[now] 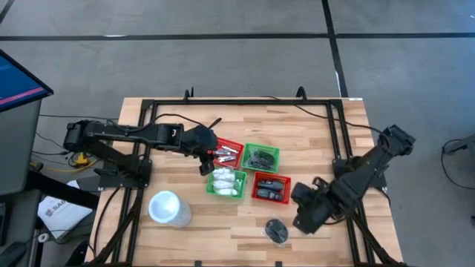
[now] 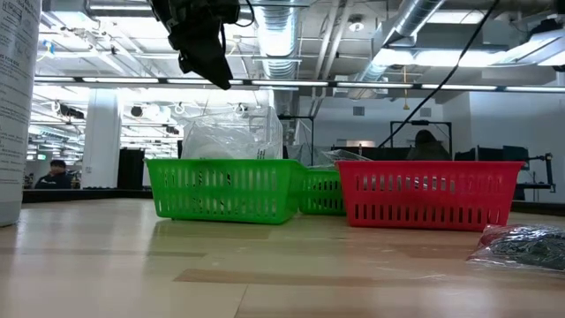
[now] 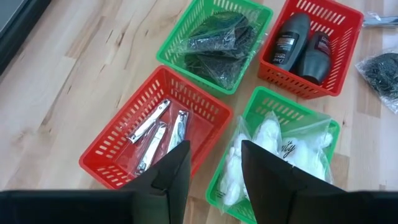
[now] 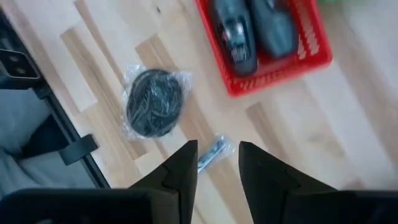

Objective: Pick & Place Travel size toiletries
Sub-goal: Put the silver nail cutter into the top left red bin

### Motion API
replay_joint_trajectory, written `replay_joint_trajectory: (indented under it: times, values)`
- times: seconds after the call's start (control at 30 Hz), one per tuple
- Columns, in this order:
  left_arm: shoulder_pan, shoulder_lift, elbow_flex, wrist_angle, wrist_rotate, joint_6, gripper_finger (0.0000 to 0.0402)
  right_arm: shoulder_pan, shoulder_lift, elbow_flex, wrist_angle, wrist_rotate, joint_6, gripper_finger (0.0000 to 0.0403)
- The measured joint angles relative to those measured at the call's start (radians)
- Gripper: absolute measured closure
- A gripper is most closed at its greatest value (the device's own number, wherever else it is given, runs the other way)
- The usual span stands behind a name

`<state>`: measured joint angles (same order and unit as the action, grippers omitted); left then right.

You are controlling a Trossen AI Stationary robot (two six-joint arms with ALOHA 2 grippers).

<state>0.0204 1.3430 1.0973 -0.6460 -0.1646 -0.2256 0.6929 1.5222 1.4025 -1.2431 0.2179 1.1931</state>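
Note:
My left gripper point(image 3: 214, 168) is open and empty, above the near edge of the red basket point(image 3: 155, 134) of silvery clippers and the green basket point(image 3: 280, 146) of white packets; it also shows in the high view point(image 1: 206, 159) and the low view point(image 2: 207, 53). My right gripper point(image 4: 217, 163) is open and empty, above a small silvery wrapped piece point(image 4: 211, 154) that lies on the table. A black round bundle in clear wrap point(image 4: 153, 101) lies flat on the table beside it, near the front edge in the high view point(image 1: 277, 231).
Four baskets stand together mid-table: red with clippers point(image 1: 228, 152), green with black bundles point(image 1: 261, 157), green with white packets point(image 1: 225, 182), red with dark bottles point(image 1: 271, 187). A large white cup point(image 1: 168, 208) stands at the near left. Bare wood lies along the front edge.

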Motion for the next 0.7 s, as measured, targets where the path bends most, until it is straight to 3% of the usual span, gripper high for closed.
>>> replay_joint_trajectory:
  times: [0.3, 0.7]
  values:
    - [0.000, 0.001, 0.000, 0.006, 0.001, 0.000, 0.0270, 0.113, 0.062, -0.046, -0.007, -0.013, 0.297, 0.0294]
    - [0.000, 0.001, -0.001, 0.017, 0.004, 0.000, 0.0270, 0.119, 0.208, -0.048, 0.008, -0.098, 0.407, 0.0294]
